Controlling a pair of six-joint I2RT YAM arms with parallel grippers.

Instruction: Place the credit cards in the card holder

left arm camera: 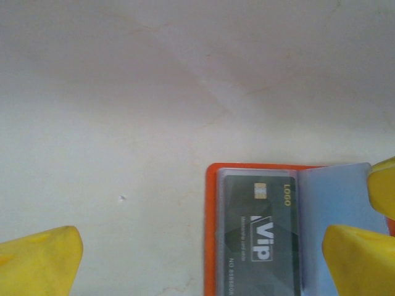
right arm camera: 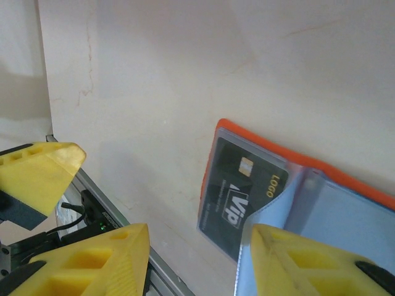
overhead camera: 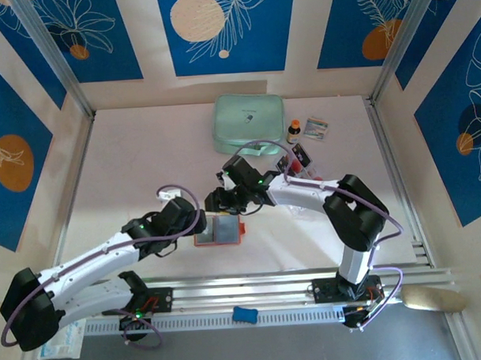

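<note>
the orange card holder lay open on the bench, a dark vip card in its sleeve; left fingers stood wide and right fingers about half open.

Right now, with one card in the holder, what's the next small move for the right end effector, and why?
Probably lift the right end effector off the card holder and move it toward the credit cards lying farther out. It is open and empty, a dark VIP card is already slotted in, and the blue-grey leaf beside it looks empty.
</note>
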